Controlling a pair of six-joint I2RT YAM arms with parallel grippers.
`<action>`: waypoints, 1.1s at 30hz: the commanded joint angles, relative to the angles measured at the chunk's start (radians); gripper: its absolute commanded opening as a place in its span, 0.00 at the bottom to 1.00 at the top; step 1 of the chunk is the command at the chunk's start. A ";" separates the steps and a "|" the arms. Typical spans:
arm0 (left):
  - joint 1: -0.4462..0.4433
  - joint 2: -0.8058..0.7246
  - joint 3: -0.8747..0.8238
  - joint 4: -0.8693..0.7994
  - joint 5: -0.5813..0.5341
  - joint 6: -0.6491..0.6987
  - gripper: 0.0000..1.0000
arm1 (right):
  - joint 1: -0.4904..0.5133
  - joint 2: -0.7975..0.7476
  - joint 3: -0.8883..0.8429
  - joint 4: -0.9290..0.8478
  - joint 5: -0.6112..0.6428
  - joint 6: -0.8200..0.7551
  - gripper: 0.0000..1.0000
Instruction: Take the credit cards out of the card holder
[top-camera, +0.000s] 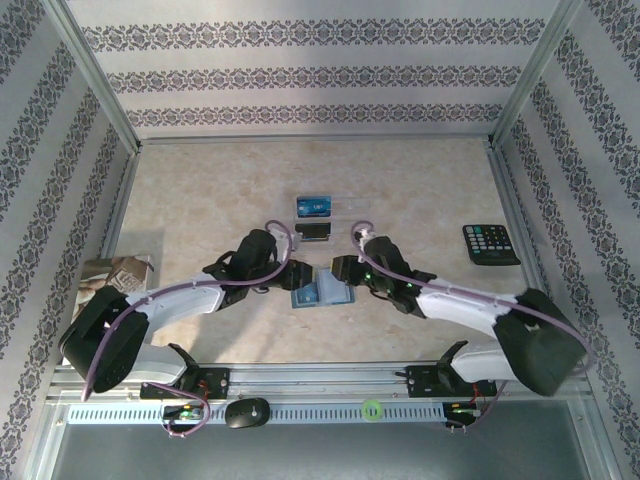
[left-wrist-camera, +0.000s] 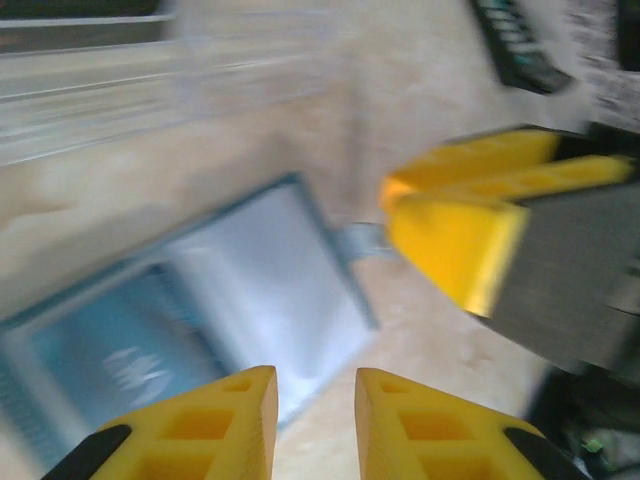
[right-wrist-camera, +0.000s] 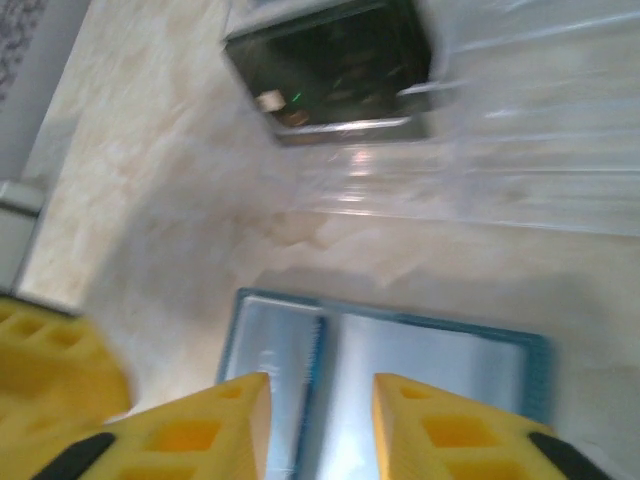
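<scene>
At the near middle of the surface (top-camera: 200, 200), between the two arms, the card holder (top-camera: 320, 293) lies opened flat with its pockets up. Blur hides whether a card is left inside; a pale mark on one panel in the left wrist view may be one. Likely risks: the holder is light and nothing pins it, so a pull on a card would probably drag the whole wallet or fold it shut unless one half is pressed down. Fingertips could pinch the pocket flap along with the card, or slip off a thin card edge. Both end effectors crowd the same small item, so they could clash. Just beyond, a blue card (top-camera: 314, 206) and a dark card (top-camera: 314, 231) sit in a clear plastic rack (right-wrist-camera: 540, 160), and a forward sweep could scatter them. The calculator (top-camera: 490, 243) is well apart on the right, no concern. Pose: the left end effector (left-wrist-camera: 315, 395) has its jaws a little apart with nothing between them. It hovers at the holder's left edge, arm bent and reaching in from the left. The right end effector (right-wrist-camera: 320, 392) mirrors it from the right, jaws apart over the holder's fold. It does not touch the holder.
</scene>
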 joint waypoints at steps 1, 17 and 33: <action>0.027 -0.004 -0.019 -0.094 -0.081 0.008 0.30 | 0.008 0.135 0.099 0.030 -0.238 0.046 0.26; 0.035 0.137 0.040 -0.129 -0.111 0.066 0.27 | 0.038 0.320 0.192 -0.126 -0.141 0.120 0.21; 0.010 0.226 0.064 -0.183 -0.153 0.097 0.16 | 0.037 0.329 0.212 -0.187 -0.111 0.102 0.22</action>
